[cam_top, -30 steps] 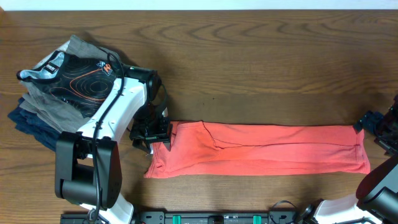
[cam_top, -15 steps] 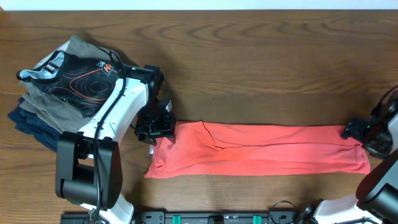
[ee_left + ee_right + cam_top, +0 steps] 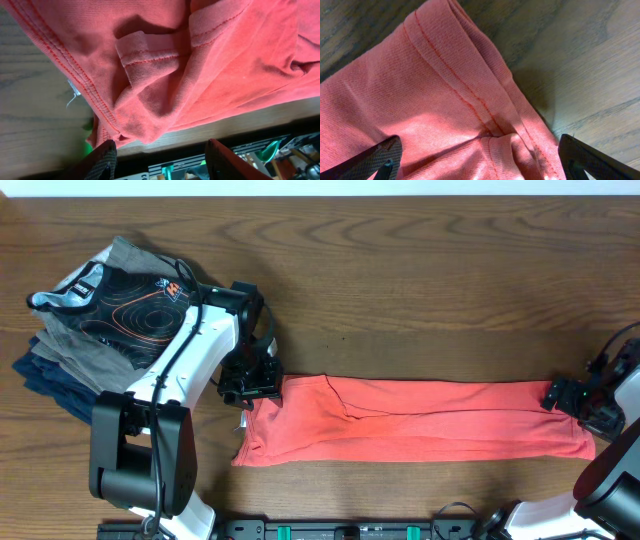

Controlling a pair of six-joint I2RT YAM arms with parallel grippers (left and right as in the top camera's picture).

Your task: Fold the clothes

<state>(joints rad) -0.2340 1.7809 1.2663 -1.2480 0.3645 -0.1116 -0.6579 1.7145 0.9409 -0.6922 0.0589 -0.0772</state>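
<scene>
One pile of folded garments (image 3: 55,360) sits at the far left of the table (image 3: 420,270), with a black garment with orange contour lines (image 3: 135,305) on top. There are two arms and one coral-red T-shirt (image 3: 420,420). The shirt lies folded into a single long band across the front half of the table. The left arm (image 3: 190,355) reaches in from the front edge, with the left jaws over the shirt's left end. In the left wrist view its two fingers (image 3: 102,160) stand well apart, the bunched hem corner lies between them, and nothing is clamped. Whether the tips touch the cloth is hard to tell. At the shirt's right end, the right arm (image 3: 615,395) has the right jaws spread wide. One finger (image 3: 377,157) stands on each side of the stitched hem corner, and they grip nothing.
</scene>
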